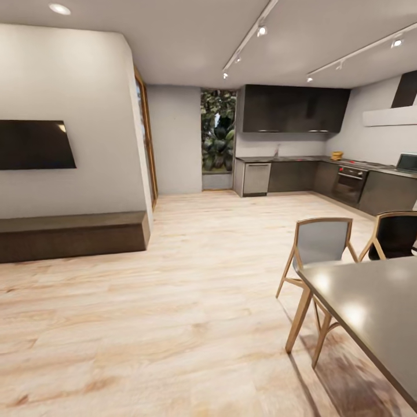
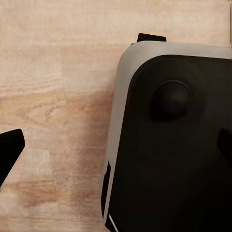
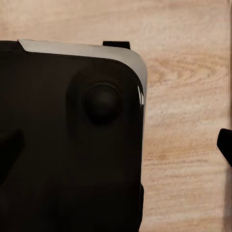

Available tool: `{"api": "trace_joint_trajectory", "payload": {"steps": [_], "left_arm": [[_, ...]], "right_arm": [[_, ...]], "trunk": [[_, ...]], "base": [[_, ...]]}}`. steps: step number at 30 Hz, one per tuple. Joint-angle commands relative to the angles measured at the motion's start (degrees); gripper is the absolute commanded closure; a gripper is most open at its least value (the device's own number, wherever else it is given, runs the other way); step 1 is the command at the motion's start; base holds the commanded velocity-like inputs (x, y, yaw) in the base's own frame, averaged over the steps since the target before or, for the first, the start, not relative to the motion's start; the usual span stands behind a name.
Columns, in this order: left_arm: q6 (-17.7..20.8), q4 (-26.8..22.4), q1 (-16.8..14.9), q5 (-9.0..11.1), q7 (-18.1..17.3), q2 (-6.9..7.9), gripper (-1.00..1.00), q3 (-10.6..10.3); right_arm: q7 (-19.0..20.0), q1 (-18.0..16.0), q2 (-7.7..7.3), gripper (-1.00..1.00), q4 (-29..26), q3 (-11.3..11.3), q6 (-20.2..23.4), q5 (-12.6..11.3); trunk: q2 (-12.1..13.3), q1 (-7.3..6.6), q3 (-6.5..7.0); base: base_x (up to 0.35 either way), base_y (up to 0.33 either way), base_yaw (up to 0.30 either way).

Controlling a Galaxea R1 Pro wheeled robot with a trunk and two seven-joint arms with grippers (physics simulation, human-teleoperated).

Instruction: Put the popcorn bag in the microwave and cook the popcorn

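Observation:
The kitchen [image 1: 301, 145] lies far across the room, with dark cabinets and a grey countertop [image 1: 284, 158] along the back wall. At the far right edge the pale microwave [image 1: 407, 162] with its dark door stands on the worktop. A small yellowish object [image 1: 336, 154] sits on the counter corner; it is too small to tell whether it is the popcorn bag. The popcorn is out of view. My left gripper [image 2: 116, 150] hangs open over my own black base and the wooden floor. My right gripper [image 3: 116, 150] is open too, nothing between its fingers.
A grey dining table [image 1: 376, 313] with two wooden chairs [image 1: 318, 255] stands close on the right. A low dark bench [image 1: 72, 234] and wall screen [image 1: 35, 145] are on the left. Pale wooden floor [image 1: 191, 278] runs towards the kitchen. A steel oven [image 1: 350, 182] sits under the hob.

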Motion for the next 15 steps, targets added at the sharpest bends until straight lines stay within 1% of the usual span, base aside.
{"api": "trace_joint_trajectory", "payload": {"steps": [1, 7, 15], "left_arm": [[0.0, -0.1, 0.0, 0.0, 0.0, -0.02, -1.00, 0.3], [0.0, -0.1, 0.0, 0.0, 0.0, -0.01, -1.00, 0.3], [0.0, -0.1, 0.0, 0.0, 0.0, -0.02, -1.00, 0.3]], "right_arm": [[0.2, 0.0, -0.02, -1.00, 0.1, 0.0, -0.2, 0.0], [0.2, 0.0, -0.02, -1.00, 0.1, 0.0, -0.2, 0.0], [0.2, 0.0, -0.02, -1.00, 0.1, 0.0, -0.2, 0.0]], "trunk": [[0.0, 0.04, -0.05], [0.0, 0.04, -0.05], [0.0, 0.04, -0.05]], "base": [[0.342, 0.000, 0.000], [0.341, 0.003, 0.000], [0.339, 0.082, 0.000]]}}
